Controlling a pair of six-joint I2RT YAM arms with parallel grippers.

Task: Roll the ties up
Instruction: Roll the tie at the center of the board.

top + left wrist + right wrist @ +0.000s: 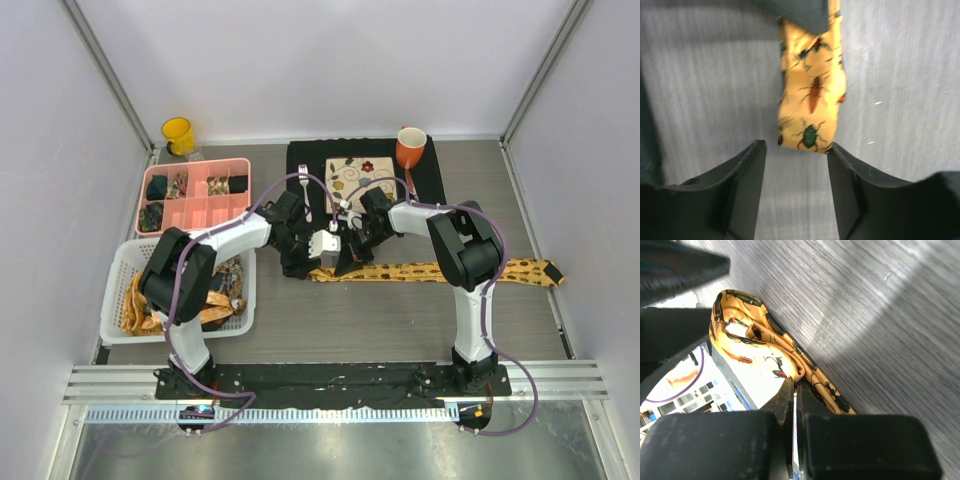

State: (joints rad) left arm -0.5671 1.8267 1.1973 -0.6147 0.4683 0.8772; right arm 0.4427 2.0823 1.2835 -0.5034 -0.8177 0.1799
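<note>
Yellow insect-print tie (811,95) end just beyond parted left jaws, untouched, right jaws clenched, tips against its fold

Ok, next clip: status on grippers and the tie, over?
Left gripper open, tie end just ahead of it, not gripped. Right gripper shut, tips against the curled fold. Nothing in the way.
</note>
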